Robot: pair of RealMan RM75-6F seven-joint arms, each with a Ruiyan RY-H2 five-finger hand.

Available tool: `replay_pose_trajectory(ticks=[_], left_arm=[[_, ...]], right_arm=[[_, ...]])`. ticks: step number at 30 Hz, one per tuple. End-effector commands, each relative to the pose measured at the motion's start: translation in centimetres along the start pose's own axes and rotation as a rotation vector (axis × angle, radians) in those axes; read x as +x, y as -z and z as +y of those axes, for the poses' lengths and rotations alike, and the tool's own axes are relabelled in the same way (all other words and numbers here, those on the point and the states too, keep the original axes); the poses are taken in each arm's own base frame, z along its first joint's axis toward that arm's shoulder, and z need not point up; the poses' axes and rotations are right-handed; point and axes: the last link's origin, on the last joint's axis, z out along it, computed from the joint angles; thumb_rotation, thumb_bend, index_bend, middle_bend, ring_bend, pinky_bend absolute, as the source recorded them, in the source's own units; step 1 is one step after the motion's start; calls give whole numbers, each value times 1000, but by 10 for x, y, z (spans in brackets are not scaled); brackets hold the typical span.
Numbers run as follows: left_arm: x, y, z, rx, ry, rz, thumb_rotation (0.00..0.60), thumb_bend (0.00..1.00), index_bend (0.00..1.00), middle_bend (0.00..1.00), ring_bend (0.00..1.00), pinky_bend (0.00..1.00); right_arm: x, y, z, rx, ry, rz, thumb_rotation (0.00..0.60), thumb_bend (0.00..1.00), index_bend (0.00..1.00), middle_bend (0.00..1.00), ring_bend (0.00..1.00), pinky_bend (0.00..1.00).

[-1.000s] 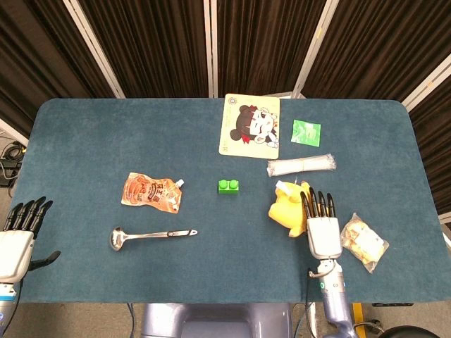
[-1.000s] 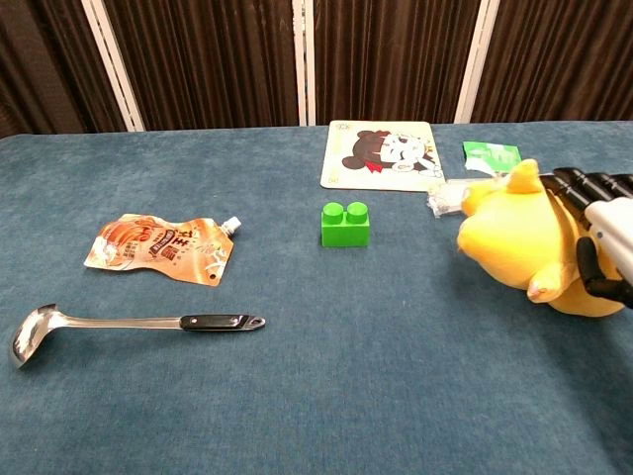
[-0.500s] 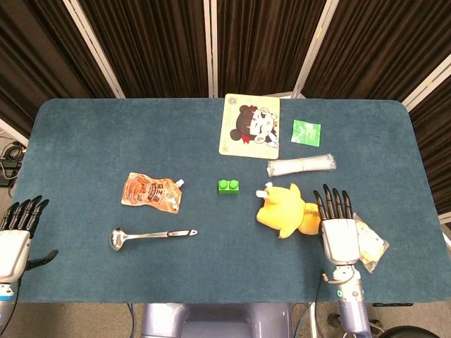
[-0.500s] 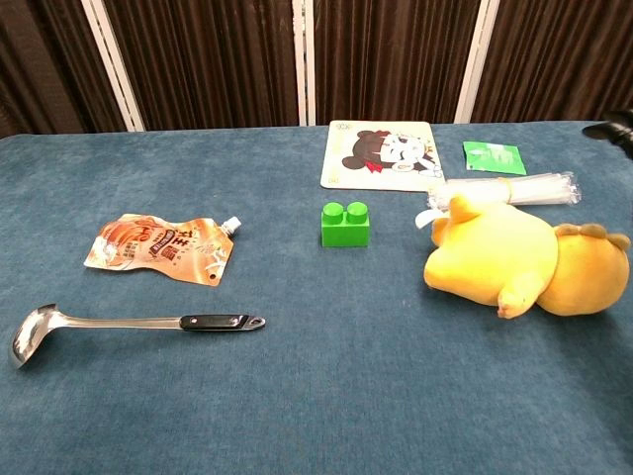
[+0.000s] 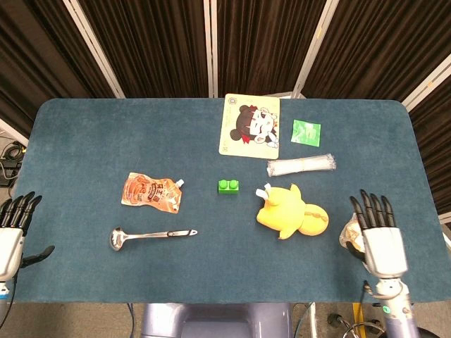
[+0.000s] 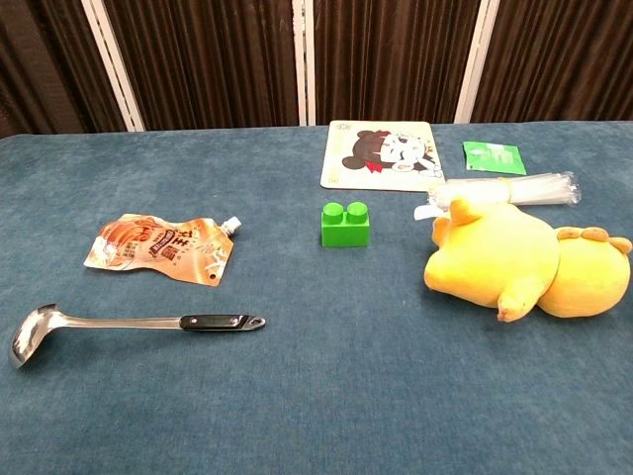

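Released, the yellow plush toy (image 5: 290, 213) lies on the tabletop (image 5: 91, 141) left of my right robot hand (image 5: 380, 239), which has withdrawn, fingers spread, empty, over a snack bag (image 5: 348, 232).

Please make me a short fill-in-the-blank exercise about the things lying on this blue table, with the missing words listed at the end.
1. The small building block between the orange pouch and the yellow plush toy is ____ in colour.
2. The metal utensil lying below the orange pouch in the head view is a ____.
3. The right robot hand holds ____, its fingers apart.
4. The plush toy lies on the table, touched by ____ robot hand.

Missing words: green; ladle; nothing; neither
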Motion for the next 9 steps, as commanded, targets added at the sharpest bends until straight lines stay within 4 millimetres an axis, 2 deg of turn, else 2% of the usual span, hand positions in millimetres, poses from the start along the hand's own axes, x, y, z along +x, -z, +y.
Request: replay_pose_trajectory(ticks=[1,9], left_arm=[[0,-1,-1,2,0,6,600,108,0,0,0,0],[-2,-2,-1,5,-8,9,600,107,0,0,0,0]], right_arm=[[4,11,15,-18,-1,-31,600,170,0,0,0,0],[13,14,29,-46,-21,-29,600,165,0,0,0,0]])
